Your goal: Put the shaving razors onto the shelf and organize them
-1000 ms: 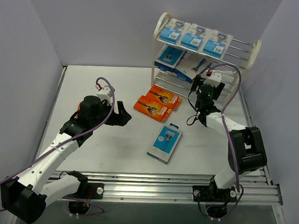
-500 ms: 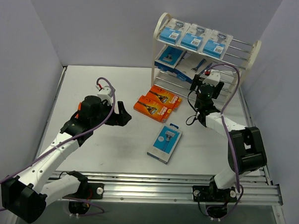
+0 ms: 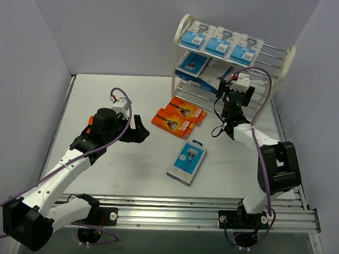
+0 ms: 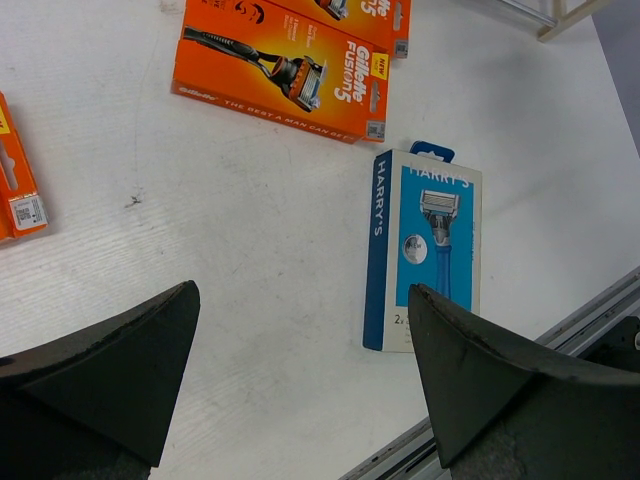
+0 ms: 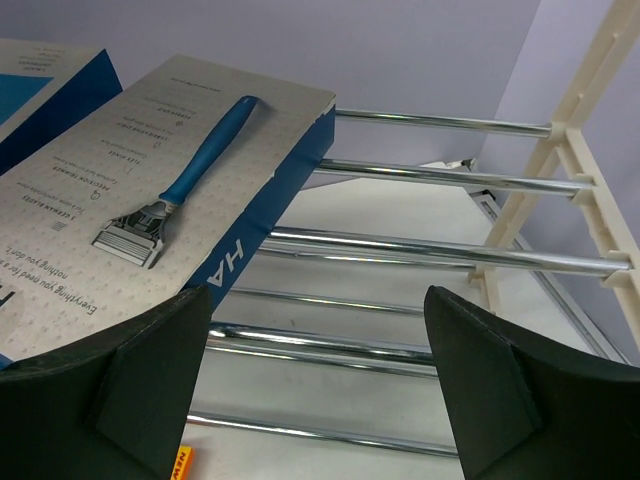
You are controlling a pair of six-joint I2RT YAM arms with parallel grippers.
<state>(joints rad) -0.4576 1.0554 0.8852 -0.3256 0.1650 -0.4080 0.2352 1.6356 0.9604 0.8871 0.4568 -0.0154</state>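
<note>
The cream-white shelf (image 3: 288, 58) stands at the back right. Three blue razor packs (image 3: 217, 42) lie on its top tier and two more (image 3: 201, 69) on the middle tier. Two orange boxes (image 3: 179, 117) and one blue pack (image 3: 187, 162) lie on the table. My left gripper (image 3: 138, 129) is open and empty, hovering left of the orange boxes. In the left wrist view it (image 4: 303, 300) is above bare table, with the blue pack (image 4: 425, 265) beside its right finger. My right gripper (image 3: 234, 96) is open and empty at the shelf front; in the right wrist view it (image 5: 318, 300) faces the rods beside a shelved pack (image 5: 170, 190).
A third orange box (image 4: 20, 190) shows at the left edge of the left wrist view. Chrome rods (image 5: 430, 250) and the shelf's end frame (image 5: 560, 170) lie right ahead of the right gripper. A metal rail (image 3: 183, 209) runs along the table's near edge. Grey walls close in the sides.
My right gripper has risen a little and moved closer to the shelf. The left arm has hardly moved. No pack has changed place.
</note>
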